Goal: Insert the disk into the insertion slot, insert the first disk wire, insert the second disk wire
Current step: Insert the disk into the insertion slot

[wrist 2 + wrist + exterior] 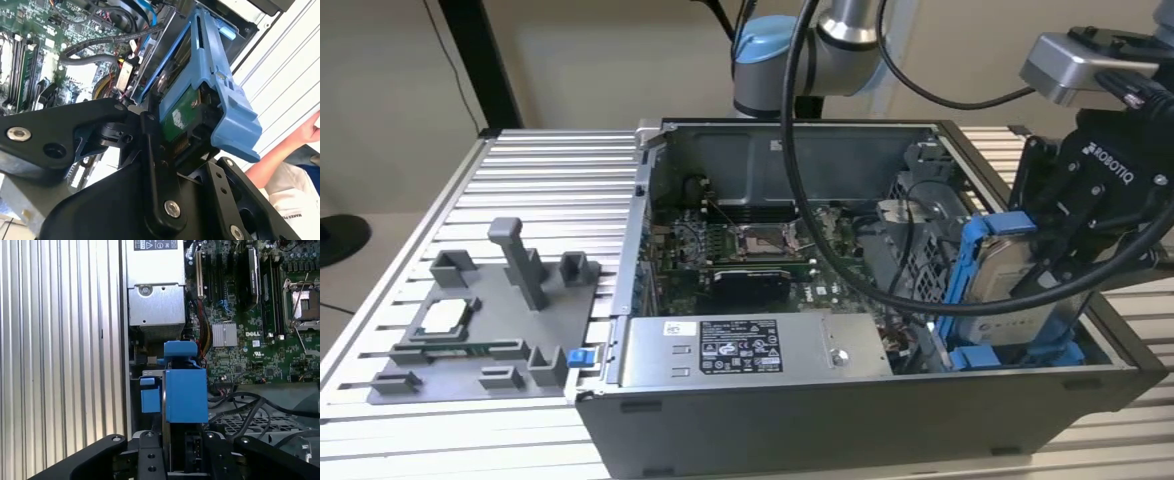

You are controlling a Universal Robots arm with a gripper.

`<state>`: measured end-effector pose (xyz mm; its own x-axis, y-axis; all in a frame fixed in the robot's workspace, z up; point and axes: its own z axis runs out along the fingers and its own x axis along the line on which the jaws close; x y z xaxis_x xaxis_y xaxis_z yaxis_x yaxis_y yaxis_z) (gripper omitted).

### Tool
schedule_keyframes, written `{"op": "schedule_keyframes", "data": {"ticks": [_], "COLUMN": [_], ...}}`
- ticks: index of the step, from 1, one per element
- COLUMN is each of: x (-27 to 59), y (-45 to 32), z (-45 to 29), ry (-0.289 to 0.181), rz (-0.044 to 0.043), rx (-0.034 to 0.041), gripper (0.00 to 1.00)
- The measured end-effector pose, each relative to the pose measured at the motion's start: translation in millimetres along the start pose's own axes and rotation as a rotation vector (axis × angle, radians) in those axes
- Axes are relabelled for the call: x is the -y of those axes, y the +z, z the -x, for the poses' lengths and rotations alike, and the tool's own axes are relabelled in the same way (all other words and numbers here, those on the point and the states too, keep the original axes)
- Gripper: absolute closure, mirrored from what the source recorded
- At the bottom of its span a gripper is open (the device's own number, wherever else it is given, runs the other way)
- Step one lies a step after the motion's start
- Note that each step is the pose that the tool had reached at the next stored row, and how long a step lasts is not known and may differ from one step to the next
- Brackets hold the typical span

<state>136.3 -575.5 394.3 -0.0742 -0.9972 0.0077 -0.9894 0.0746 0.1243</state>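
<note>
My arm (851, 20) is a silver-grey tube with a rounded pale blue joint cap (767, 50), at twelve o'clock in the exterior view; a thick black cable (787, 130) runs from it; at two o'clock sits my grey, box-shaped camera housing (1078, 62); my pincer (1051, 250) is matt black with white lettering (1110, 162); in the second wrist view its flat, angular link bars (60, 132) carry round silver screws (19, 133).

Disk (998, 318) looked dull silver metal; frame (974, 262) smooth blue plastic. Gripper (179, 445) was matt black. Table (547, 190), at disk's nine o'clock, was ribbed bare aluminium.
</note>
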Motion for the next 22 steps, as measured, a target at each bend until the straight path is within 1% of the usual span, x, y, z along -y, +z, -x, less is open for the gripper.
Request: {"op": "schedule_keyframes", "data": {"ticks": [7, 8, 9, 10, 12, 16, 18, 22], "x": [0.1, 0.5, 1.7, 2.9, 5.2, 8.2, 12.3, 22.4], "y": [0.0, 0.0, -0.3, -1.2, -4.2, -11.6, -13.0, -15.3], "z": [0.0, 0.0, 0.0, 0.1, 0.4, 0.6, 0.7, 1.3], "ry": [0.000, 0.000, 0.000, 0.000, -0.001, 0.000, 0.000, 0.000], "rz": [0.0001, 0.0006, 0.0038, 0.0094, 0.0254, 0.0492, 0.0648, 0.0905], "rx": [0.0019, 0.0020, 0.0021, 0.0019, 0.0003, -0.0013, -0.0019, -0.0026], "gripper": [1.00, 1.00, 1.00, 1.00, 1.00, 1.00, 1.00, 1.00]}}
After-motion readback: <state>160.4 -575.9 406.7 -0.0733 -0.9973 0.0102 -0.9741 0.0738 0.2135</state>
